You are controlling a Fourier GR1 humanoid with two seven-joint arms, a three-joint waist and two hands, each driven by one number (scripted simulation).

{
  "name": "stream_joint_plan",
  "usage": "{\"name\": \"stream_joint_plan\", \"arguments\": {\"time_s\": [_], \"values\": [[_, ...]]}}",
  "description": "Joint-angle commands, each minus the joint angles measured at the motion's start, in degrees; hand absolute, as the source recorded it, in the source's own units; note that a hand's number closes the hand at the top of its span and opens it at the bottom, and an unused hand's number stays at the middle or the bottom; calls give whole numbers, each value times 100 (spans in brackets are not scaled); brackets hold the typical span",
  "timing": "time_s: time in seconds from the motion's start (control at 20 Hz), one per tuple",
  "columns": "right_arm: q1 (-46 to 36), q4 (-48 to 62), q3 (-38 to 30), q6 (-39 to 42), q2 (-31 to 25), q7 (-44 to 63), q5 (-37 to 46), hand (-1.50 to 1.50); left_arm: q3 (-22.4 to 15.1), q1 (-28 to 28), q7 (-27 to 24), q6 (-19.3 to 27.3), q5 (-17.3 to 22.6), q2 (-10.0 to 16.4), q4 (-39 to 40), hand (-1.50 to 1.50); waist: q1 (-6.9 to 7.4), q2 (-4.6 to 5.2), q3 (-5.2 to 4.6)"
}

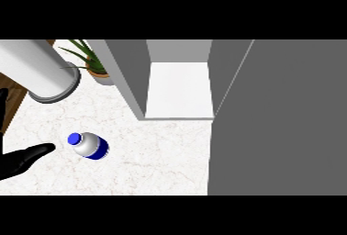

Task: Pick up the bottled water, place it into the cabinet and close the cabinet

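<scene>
The water bottle [89,145] stands on the marble counter [156,156] at the left, white with a blue cap and a blue label band. My left hand [19,161] comes in from the left edge, open, its thumb pointing at the bottle with a small gap between them; another finger [2,100] shows higher up on the same edge. The grey cabinet [127,73] is behind the bottle to the right, open, with a white shelf [180,89] inside. Its door [284,119] is swung out and fills the right side. My right hand is not in view.
A large white and grey cylinder [37,69] stands at the back left. A potted plant [95,66] sits between it and the cabinet. The counter's left edge runs beside wooden floor [12,94]. The open door hides the counter's right part.
</scene>
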Motion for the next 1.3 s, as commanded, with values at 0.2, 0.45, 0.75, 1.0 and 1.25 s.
{"name": "stream_joint_plan", "arguments": {"time_s": [0.2, 0.45, 0.75, 1.0, 1.25], "values": [[1318, -828, 443, 301, -102, -264, 119, -150, -66, 714, 221, -64, -296, -24, -157, -150, -30, 5, 5], [1660, -976, 716, 310, -108, -483, 281, -150, -11, 812, 807, 156, -420, 8, -461, -150, -18, 4, 5], [2175, -1323, 1147, 203, -181, -561, 525, -150, 260, 987, -14, -294, 32, -98, 617, -150, -34, 4, -1], [2583, -1398, 1219, 274, -328, -959, 535, -150, 290, 887, -591, -545, 81, -190, 1916, -150, -128, -1, -4], [2741, -1346, 1364, 250, -470, -1162, 791, -150, 244, 784, -1301, -783, 145, -451, 2950, -150, -107, 6, -7]]}}
